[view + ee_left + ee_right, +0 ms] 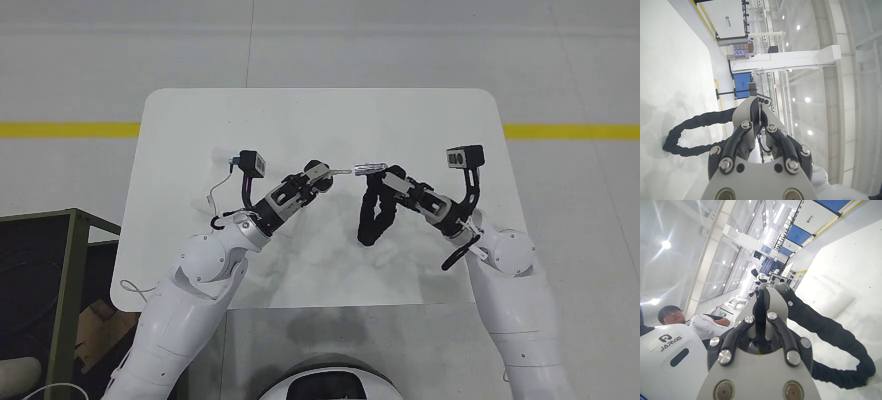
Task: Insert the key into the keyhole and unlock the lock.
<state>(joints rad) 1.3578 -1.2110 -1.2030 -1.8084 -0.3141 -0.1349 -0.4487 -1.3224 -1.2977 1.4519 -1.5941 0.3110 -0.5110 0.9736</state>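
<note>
Over the middle of the white table (430, 120), my left gripper (318, 178) is shut on a thin silver key (343, 172), which shows edge-on between the pads (759, 115) in the left wrist view. The key points at the silver lock body (368, 169). Its tip meets the lock's end, and I cannot tell how deep it sits. My right gripper (388, 182) is shut on the lock at its black sleeved part (762, 306), with the grey lock body (779, 286) just past the fingertips. The lock's black sleeved cable loop (373, 218) (685, 132) (838, 336) hangs down and touches the table.
A dark green open-frame cart (45, 290) stands off the table's left side. A yellow line (70, 129) runs across the floor behind the table. Bare tabletop lies all around both grippers.
</note>
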